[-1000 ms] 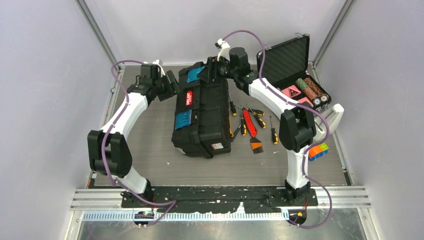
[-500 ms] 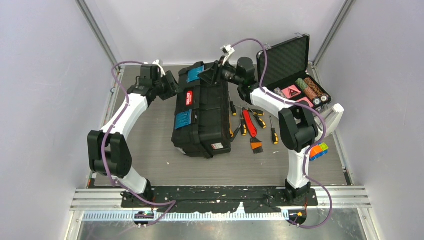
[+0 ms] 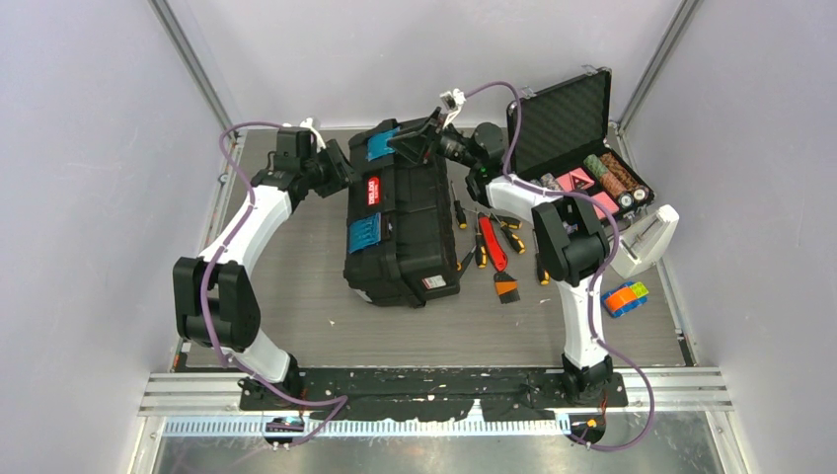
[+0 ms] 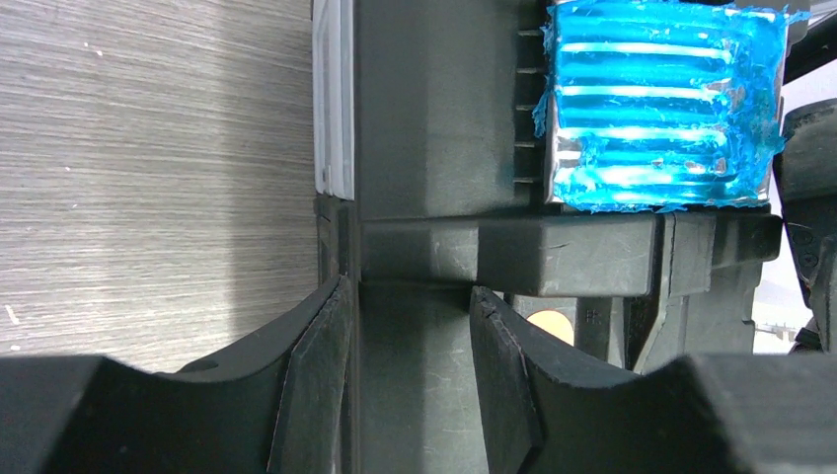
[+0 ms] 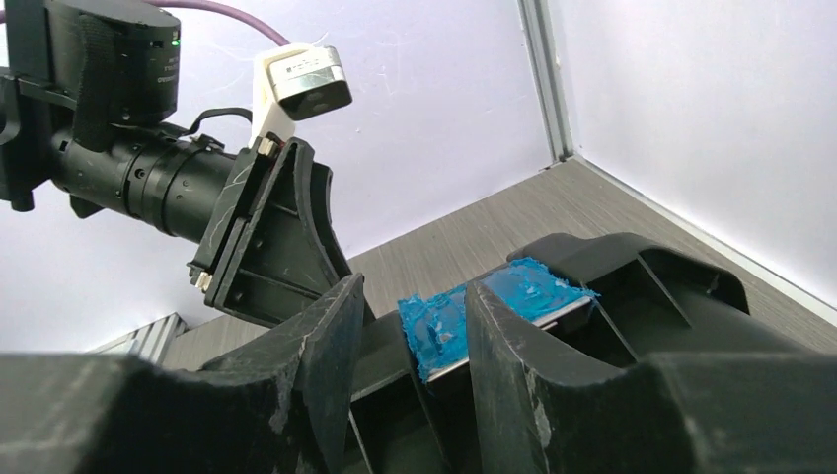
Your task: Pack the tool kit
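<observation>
The tool kit's black toolbox (image 3: 403, 232) lies mid-table with two blue latches (image 3: 363, 234) on its left face. My left gripper (image 3: 342, 170) is at its far left edge. In the left wrist view this gripper (image 4: 407, 288) is part open at the toolbox (image 4: 434, 148), below a blue latch (image 4: 656, 109). My right gripper (image 3: 417, 143) reaches over the far end. In the right wrist view it (image 5: 415, 286) is part open above the toolbox at a blue latch (image 5: 444, 321). Small yellow-black and red hand tools (image 3: 494, 245) lie loose to the right of the toolbox.
An open black case with poker chips (image 3: 592, 173) stands at the back right. A coloured cube (image 3: 627, 297) lies near the right edge, with a white object (image 3: 651, 237) beside it. Enclosure walls close in on the left, back and right.
Both pairs of jaws have narrowed at the toolbox. The right arm's elbow swung left and slightly back, and the toolbox shifted slightly to the right.
</observation>
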Robot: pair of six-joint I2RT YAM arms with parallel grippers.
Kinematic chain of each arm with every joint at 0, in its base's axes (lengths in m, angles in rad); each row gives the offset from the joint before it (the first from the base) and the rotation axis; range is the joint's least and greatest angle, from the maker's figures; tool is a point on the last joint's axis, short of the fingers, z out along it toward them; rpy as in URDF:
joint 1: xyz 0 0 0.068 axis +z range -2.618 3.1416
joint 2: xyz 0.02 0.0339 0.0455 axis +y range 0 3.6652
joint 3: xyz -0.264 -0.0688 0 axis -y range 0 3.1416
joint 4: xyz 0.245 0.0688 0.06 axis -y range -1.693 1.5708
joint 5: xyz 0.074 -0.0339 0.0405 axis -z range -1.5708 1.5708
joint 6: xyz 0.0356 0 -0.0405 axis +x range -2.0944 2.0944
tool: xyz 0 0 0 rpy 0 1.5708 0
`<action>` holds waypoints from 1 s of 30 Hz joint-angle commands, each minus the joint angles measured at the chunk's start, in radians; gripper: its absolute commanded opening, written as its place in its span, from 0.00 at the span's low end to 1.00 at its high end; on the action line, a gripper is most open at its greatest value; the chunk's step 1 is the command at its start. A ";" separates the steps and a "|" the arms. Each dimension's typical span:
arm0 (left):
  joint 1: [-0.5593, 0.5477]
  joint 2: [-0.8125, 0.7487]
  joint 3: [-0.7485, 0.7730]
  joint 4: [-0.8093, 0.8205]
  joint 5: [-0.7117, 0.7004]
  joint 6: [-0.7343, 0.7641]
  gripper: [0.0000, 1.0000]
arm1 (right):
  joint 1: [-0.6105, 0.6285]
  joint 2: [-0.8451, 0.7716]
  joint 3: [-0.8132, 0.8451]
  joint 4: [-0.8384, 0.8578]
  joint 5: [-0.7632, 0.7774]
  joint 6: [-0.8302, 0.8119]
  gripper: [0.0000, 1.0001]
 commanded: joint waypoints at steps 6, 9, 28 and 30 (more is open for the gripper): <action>-0.030 0.053 -0.035 -0.123 -0.004 0.048 0.48 | 0.010 -0.033 -0.051 -0.134 0.039 0.034 0.52; -0.030 0.054 -0.027 -0.139 -0.030 0.069 0.48 | -0.006 -0.139 -0.070 -0.333 0.107 -0.037 0.58; -0.030 -0.005 -0.101 -0.137 0.010 0.087 0.50 | 0.135 -0.218 -0.017 -1.074 0.248 -0.182 0.68; -0.030 -0.017 -0.114 -0.137 0.010 0.093 0.50 | 0.149 -0.202 0.001 -1.088 0.251 -0.224 0.69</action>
